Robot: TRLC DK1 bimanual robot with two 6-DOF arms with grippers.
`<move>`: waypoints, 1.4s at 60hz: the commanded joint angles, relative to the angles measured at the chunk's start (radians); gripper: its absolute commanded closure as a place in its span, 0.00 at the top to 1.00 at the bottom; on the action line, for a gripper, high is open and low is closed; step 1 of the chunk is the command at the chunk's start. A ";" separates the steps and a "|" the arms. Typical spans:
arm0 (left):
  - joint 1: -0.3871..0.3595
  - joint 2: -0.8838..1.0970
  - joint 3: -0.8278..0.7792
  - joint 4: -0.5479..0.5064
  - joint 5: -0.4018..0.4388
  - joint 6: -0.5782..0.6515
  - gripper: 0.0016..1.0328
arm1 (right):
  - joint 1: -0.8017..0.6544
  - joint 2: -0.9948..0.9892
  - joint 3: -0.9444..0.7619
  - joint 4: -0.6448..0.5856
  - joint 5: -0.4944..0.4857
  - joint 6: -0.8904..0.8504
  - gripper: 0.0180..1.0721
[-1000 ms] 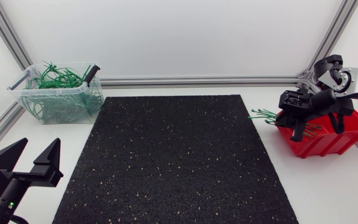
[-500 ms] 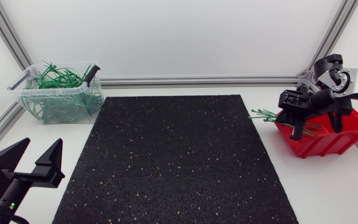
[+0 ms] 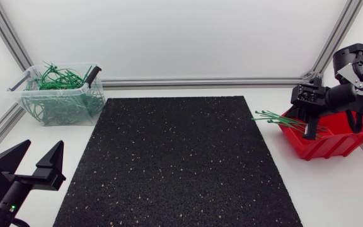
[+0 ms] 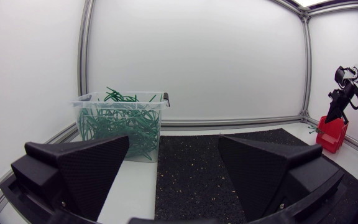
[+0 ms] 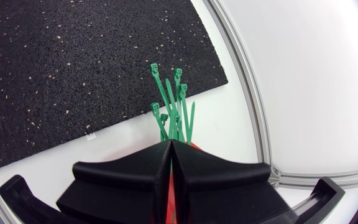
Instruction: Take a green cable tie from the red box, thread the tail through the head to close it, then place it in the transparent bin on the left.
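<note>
The red box stands at the table's right edge, and a bundle of green cable ties sticks out over its left rim. My right gripper hangs in the box, fingers pressed together. In the right wrist view the green cable ties fan out ahead of the right gripper; their tails run into the closed fingertips, which pinch at least one. The transparent bin, full of looped green ties, sits at the back left. My left gripper stands open near the front left corner, nothing between its fingers.
A black speckled mat covers the middle of the table. Aluminium frame rails run along the back and sides. From the left wrist view, the bin stands ahead of the left gripper, and the red box is far across.
My right gripper has closed its fingers among the ties and its wrist has shifted right and slightly up over the red box. The left arm has not moved.
</note>
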State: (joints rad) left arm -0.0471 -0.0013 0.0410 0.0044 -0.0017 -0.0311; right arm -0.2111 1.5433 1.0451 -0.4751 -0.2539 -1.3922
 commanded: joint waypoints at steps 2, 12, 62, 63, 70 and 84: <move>-0.004 0.007 -0.038 -0.029 0.003 -0.023 0.97 | -0.008 -0.008 -0.031 -0.020 -0.001 -0.030 0.07; -0.004 0.007 -0.038 -0.029 0.003 -0.023 0.97 | -0.016 -0.003 -0.039 -0.019 0.010 -0.033 0.25; -0.002 0.011 -0.036 -0.030 0.002 -0.023 0.97 | 0.003 0.144 0.032 0.047 0.028 -0.014 0.42; 0.000 0.011 -0.038 -0.030 0.002 -0.023 0.97 | 0.003 0.147 0.035 0.047 0.028 -0.013 0.42; -0.002 0.012 -0.038 -0.030 0.002 -0.023 0.97 | 0.004 0.169 0.061 0.049 0.028 -0.005 0.42; -0.002 0.014 -0.038 -0.030 0.002 -0.023 0.97 | 0.003 0.205 0.099 0.047 0.028 0.012 0.36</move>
State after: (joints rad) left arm -0.0471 0.0002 0.0410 0.0040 -0.0017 -0.0311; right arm -0.2111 1.7176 1.1210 -0.4358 -0.2306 -1.3880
